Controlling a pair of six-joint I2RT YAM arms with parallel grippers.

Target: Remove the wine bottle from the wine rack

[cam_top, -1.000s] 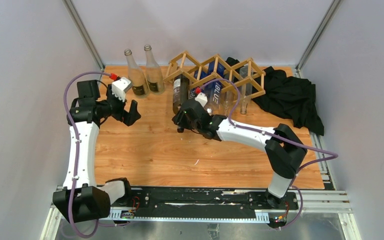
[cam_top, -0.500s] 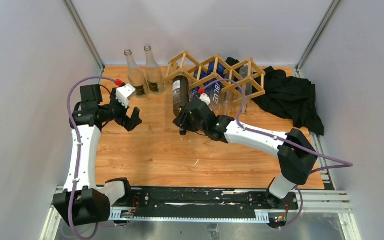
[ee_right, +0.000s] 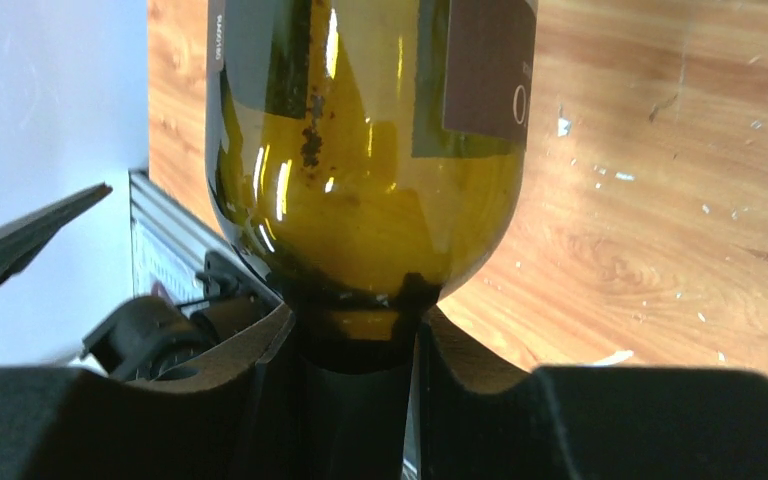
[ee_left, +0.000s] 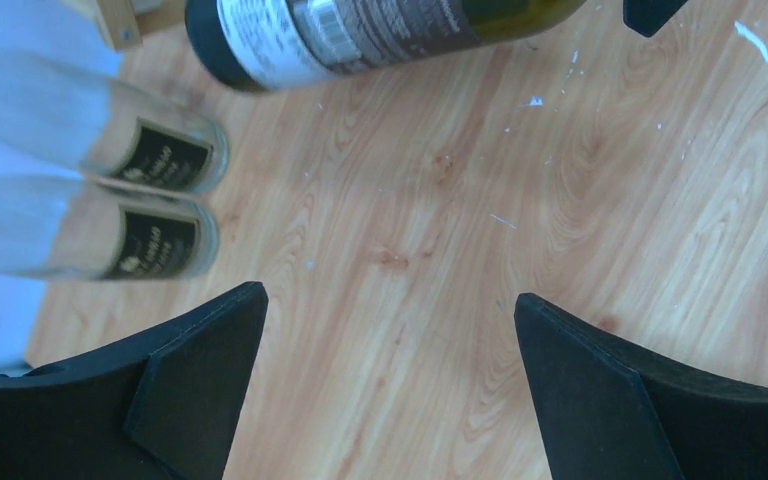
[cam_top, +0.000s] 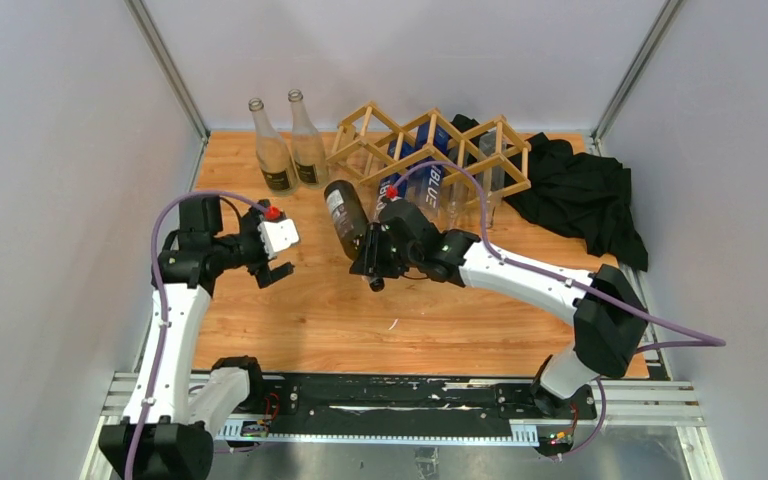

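Observation:
The dark green wine bottle (cam_top: 346, 214) with a dark label hangs tilted above the table, just in front of the left end of the wine rack (cam_top: 465, 132), a light wooden lattice at the back. Its base points back and left. My right gripper (cam_top: 370, 265) is shut on its neck. In the right wrist view the bottle (ee_right: 370, 150) fills the upper frame, and the right gripper (ee_right: 355, 335) clamps the neck from both sides. My left gripper (cam_top: 276, 272) is open and empty, to the left of the bottle. From the left wrist, the left gripper (ee_left: 388, 297) frames bare wood, the bottle (ee_left: 360, 28) beyond it.
Two clear glass bottles (cam_top: 275, 158) (cam_top: 308, 148) stand at the back left; the left wrist view shows the same clear bottles (ee_left: 150, 160) beyond the left finger. Blue-labelled bottles (cam_top: 430, 182) lie in the rack. A black cloth (cam_top: 580, 195) lies at the back right.
My right gripper has drawn the wine bottle out of the rack toward the front, and its base has swung left. The left arm has moved right and nearer, still open.

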